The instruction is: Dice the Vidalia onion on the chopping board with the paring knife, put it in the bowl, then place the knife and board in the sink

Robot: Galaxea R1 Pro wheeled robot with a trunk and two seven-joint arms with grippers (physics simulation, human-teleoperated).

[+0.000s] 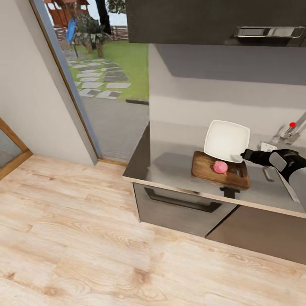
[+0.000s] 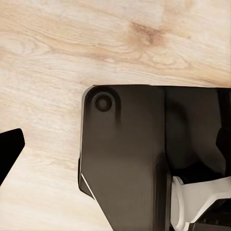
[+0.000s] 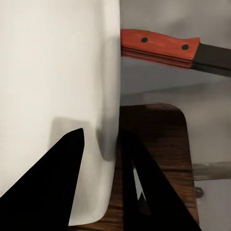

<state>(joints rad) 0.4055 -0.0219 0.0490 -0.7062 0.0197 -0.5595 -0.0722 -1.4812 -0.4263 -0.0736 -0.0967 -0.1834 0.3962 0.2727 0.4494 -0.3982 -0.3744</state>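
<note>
A white squarish bowl (image 1: 226, 140) hangs tilted above the far edge of the brown chopping board (image 1: 204, 169), its open face turned toward me. My right gripper (image 1: 245, 155) (image 3: 101, 142) is shut on the bowl's (image 3: 53, 72) rim, one black finger (image 3: 57, 187) inside and one outside. A pink rounded onion (image 1: 220, 167) lies on the board (image 3: 159, 139). The paring knife (image 3: 161, 47), with its orange-red handle, lies on the grey countertop (image 1: 170, 163) beyond the board's corner. One black fingertip (image 2: 10, 144) of my left gripper hangs over the wooden floor, spread wide with nothing in its grasp.
The chrome tap with its red knob (image 1: 292, 124) stands at the far right against the wall. A dark wall cabinet (image 1: 212, 21) hangs overhead. Left of the counter is an open doorway (image 1: 106, 85) to a garden. Wooden floor (image 1: 85, 238) lies before the cabinets; my dark base (image 2: 125, 159) is below the left wrist.
</note>
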